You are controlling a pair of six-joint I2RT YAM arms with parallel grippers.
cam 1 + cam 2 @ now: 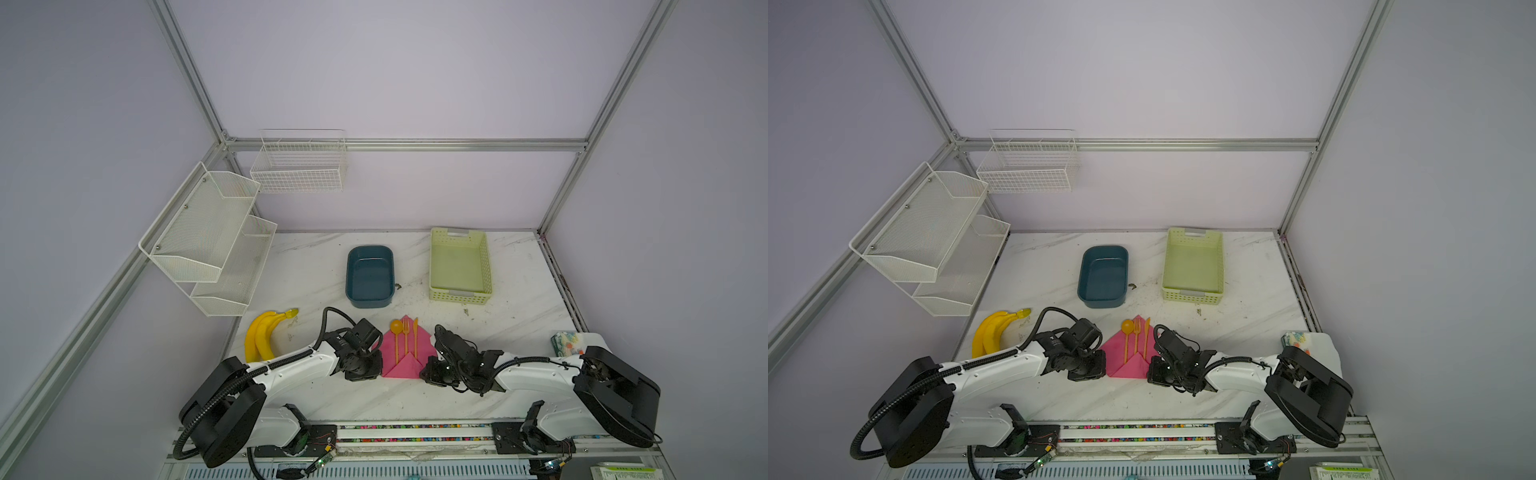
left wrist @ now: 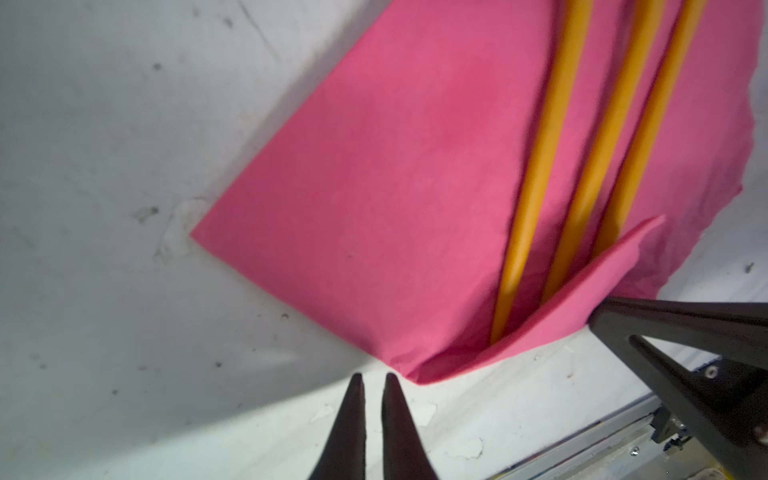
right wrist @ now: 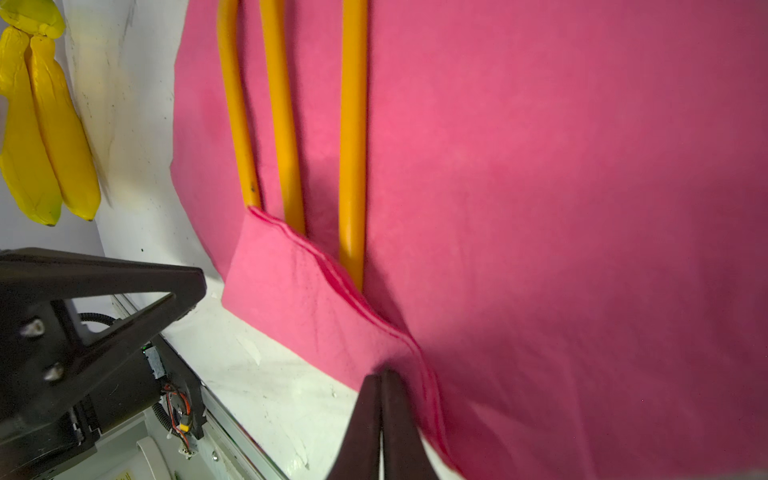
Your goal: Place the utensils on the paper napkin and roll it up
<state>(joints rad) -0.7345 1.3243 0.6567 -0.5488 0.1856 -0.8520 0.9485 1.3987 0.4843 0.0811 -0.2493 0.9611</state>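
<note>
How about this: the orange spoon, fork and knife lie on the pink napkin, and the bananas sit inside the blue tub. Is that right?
Not quite. The bananas lie on the table, outside the blue tub, as both top views show. The spoon, fork and knife do lie on the pink napkin.

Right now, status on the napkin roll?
Left gripper: jaws shut, empty, just off the napkin. Right gripper: jaws shut at its folded corner. Spoon, fork, knife on it, not rolled. Nothing blocking.

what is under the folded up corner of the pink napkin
The handle ends of the spoon, fork and knife run under the folded flap of the paper napkin. Their tips are covered, so how far they reach cannot be seen.
</note>
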